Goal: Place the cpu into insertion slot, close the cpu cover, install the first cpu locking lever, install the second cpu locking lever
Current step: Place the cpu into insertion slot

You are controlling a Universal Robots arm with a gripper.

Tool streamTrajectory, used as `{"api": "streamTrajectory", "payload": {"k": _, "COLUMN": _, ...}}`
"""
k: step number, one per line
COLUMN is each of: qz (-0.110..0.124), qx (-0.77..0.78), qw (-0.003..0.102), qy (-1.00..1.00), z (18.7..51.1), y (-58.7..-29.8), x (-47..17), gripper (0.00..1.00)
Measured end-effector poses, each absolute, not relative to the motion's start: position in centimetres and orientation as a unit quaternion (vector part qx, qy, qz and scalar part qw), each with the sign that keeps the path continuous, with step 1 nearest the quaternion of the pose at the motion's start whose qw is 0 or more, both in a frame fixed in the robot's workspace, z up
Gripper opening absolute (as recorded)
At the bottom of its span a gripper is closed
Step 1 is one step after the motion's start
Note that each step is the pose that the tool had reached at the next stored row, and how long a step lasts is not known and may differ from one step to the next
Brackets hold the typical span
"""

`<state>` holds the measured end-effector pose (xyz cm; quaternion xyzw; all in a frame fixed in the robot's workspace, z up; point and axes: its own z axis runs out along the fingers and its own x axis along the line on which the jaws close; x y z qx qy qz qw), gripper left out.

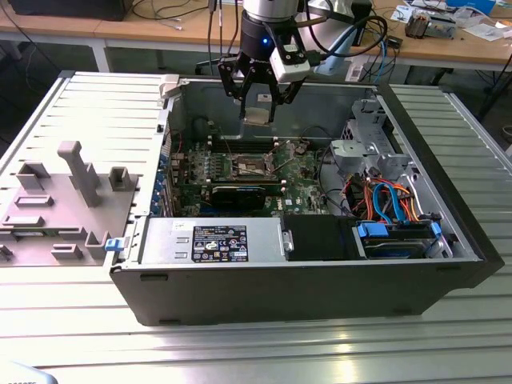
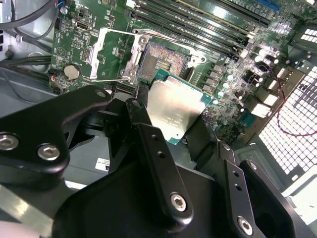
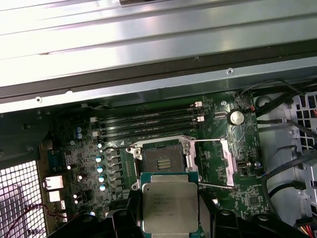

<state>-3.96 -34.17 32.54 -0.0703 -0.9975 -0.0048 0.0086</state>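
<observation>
My gripper (image 1: pixel 258 113) hangs above the open computer case, shut on the cpu (image 1: pixel 258 115), a flat square chip with a silvery top. In both wrist views the cpu (image 2: pixel 176 106) (image 3: pixel 170 206) sits between the black fingers (image 2: pixel 143 93), above and slightly off to one side of the insertion slot (image 2: pixel 163 59) (image 3: pixel 161 158). The slot (image 1: pixel 250 166) lies bare on the green motherboard, its dark contact field exposed. The cpu cover (image 3: pixel 210 158) (image 2: pixel 116 54) is swung open beside the slot. Two thin wire levers (image 3: pixel 214 187) stand free along the cover's edges.
Memory slots (image 3: pixel 148 124) run alongside the socket. A black graphics card (image 1: pixel 240 194) and the power supply (image 1: pixel 216 240) lie nearer the case front. The drive cage with blue and orange cables (image 1: pixel 392 208) is at the exterior view's right. A grey fixture tray (image 1: pixel 64 200) sits outside at its left.
</observation>
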Motion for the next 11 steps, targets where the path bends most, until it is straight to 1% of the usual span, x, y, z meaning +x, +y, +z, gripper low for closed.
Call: {"api": "streamTrajectory", "payload": {"k": 11, "qz": -0.005, "qx": -0.083, "qw": 0.009, "qy": -0.997, "z": 32.54, "y": -34.17, "x": -3.96, "gripper": 0.55}}
